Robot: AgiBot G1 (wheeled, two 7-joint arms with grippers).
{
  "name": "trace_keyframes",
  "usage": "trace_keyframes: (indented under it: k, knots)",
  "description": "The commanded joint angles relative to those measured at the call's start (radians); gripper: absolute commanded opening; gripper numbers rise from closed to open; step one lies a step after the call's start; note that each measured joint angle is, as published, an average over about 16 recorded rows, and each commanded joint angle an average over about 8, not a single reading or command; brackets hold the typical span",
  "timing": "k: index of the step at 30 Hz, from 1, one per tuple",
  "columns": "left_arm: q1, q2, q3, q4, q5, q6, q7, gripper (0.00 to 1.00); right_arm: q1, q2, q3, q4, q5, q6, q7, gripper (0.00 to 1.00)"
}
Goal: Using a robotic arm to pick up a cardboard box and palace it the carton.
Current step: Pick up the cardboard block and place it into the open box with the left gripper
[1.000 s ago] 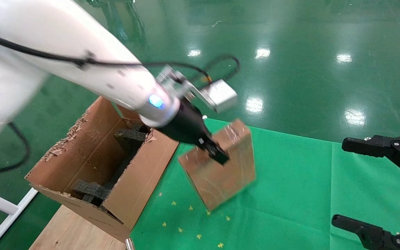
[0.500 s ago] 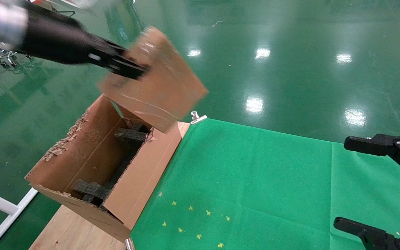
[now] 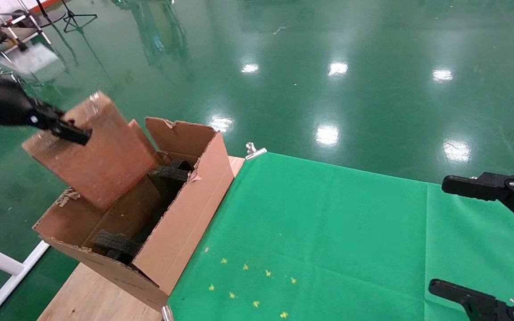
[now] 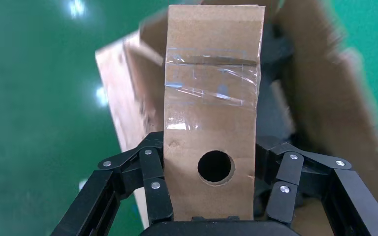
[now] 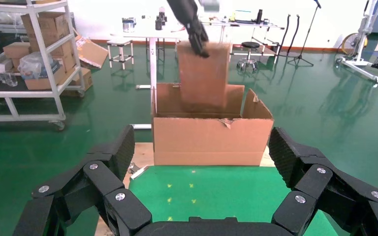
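I count one cardboard box, one carton and two tools. The left tool is clamped on the cardboard box; in the left wrist view its fingers press on both broad faces, with the narrow side bearing the round hole facing the camera and clear tape crossing that side farther out.

From the head view, I see the box held tilted in the air, its upper end in the tool and its lower end dipping within the ragged rim of the carton on the carton's left side. Whether it touches the carton's inner wall I cannot tell. The right wrist view shows the box hanging from the tool above the carton, with its lower part behind the near wall.

Inside the carton I see two black foam blocks. The carton stands on the wooden worktop just beside the green cloth.

The right tool hovers over the cloth at the right edge, well apart from the carton, fingers spread wide and holding nothing.
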Motion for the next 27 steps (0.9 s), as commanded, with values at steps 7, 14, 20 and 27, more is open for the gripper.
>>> trace_keyframes:
  k: [7,14,20,27]
  knots:
    - [0.082,0.100,0.029,0.219,0.050,-0.151,-0.007,0.00,0.000,0.000,0.000,0.000,0.000,0.000,0.000,1.00]
    - [0.136,0.180,0.054,0.335,0.093,-0.257,-0.062,0.00,0.000,0.000,0.000,0.000,0.000,0.000,0.000,1.00]
    - [0.158,0.221,0.058,0.412,0.102,-0.310,-0.121,0.00,0.000,0.000,0.000,0.000,0.000,0.000,0.000,1.00]
    - [0.206,0.255,0.057,0.459,0.100,-0.357,-0.150,0.00,0.000,0.000,-0.001,0.000,0.000,0.000,0.000,1.00]
